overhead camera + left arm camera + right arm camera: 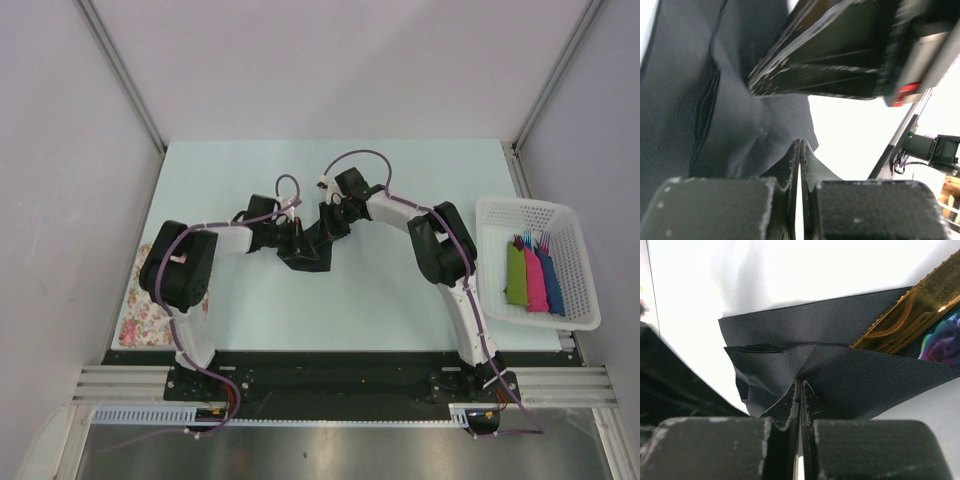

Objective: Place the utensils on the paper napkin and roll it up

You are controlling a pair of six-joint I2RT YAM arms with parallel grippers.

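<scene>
Sitting well right of the pinched paper napkin [865, 372], a basket [530, 205] holds bundles [536, 280]

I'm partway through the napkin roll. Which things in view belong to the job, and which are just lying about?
In the job:
- napkin, pinched by the left gripper and the right gripper
- utensils, lying in the napkin's folds

Lying about:
- basket on the right
- green, pink and blue bundles inside it
- floral cloth at the left edge
</scene>
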